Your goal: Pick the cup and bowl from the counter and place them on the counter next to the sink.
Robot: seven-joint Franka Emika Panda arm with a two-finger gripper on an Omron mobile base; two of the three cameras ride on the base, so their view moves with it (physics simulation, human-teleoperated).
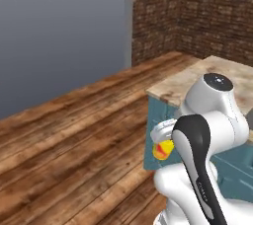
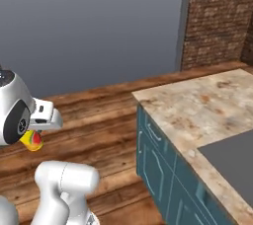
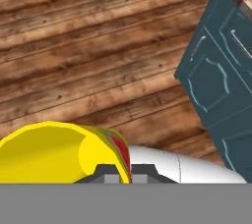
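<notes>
My gripper [image 3: 119, 171] is shut on the rim of the cup [image 3: 54, 154], a small yellow tumbler with red-orange splotches. The cup [image 1: 163, 150] hangs tilted under the white hand, above the wooden floor and left of the counter's end. From the right base view the cup [image 2: 32, 140] sits just below the hand [image 2: 45, 118], well apart from the counter [image 2: 197, 105]. The beige marbled counter [image 1: 180, 85] tops teal cabinet fronts [image 3: 216, 70]. The bowl and the sink are out of view.
A dark flat panel [image 2: 232, 162] is set into the counter at the right. Brick wall [image 1: 192, 12] stands behind the counter, and a grey wall [image 1: 59, 31] to the left. Open wooden floor [image 1: 74, 140] spreads left of the cabinets.
</notes>
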